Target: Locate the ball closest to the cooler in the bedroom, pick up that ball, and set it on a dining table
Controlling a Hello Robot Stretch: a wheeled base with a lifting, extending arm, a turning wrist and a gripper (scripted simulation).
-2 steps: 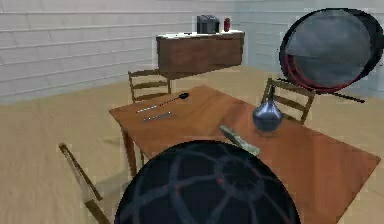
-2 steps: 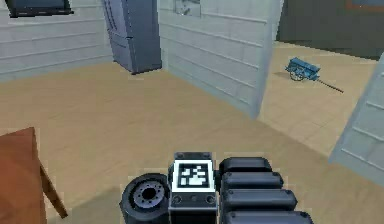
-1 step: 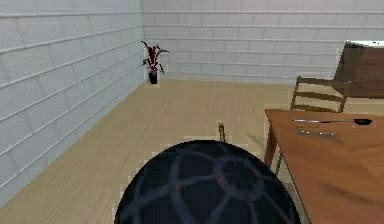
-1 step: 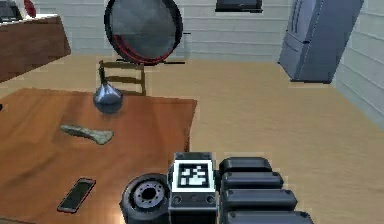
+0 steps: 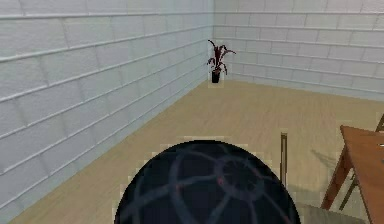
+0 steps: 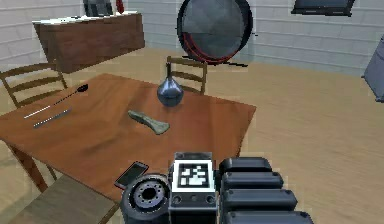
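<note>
A big round grey disc with a reddish rim shows high in the arm side view, beyond the far edge of the wooden dining table (image 6: 215,125). A dark round shape with thin lines (image 5: 207,185) bulges up from the forward view's bottom edge. The arm rises at the arm side view's bottom, with a white marker square (image 6: 195,178) and the gripper's dark round body (image 6: 148,197) left of it over the table's near edge. Its far end is not clear, so I cannot tell whether it holds anything.
On the table stand a blue vase (image 6: 170,92), a grey utensil (image 6: 150,122), thin sticks (image 6: 60,100) and a dark phone (image 6: 130,175). Chairs (image 6: 30,80) (image 6: 188,70) ring it. A sideboard (image 6: 90,40) lines the back wall. A potted plant (image 5: 216,62) stands in the corner beyond open floor.
</note>
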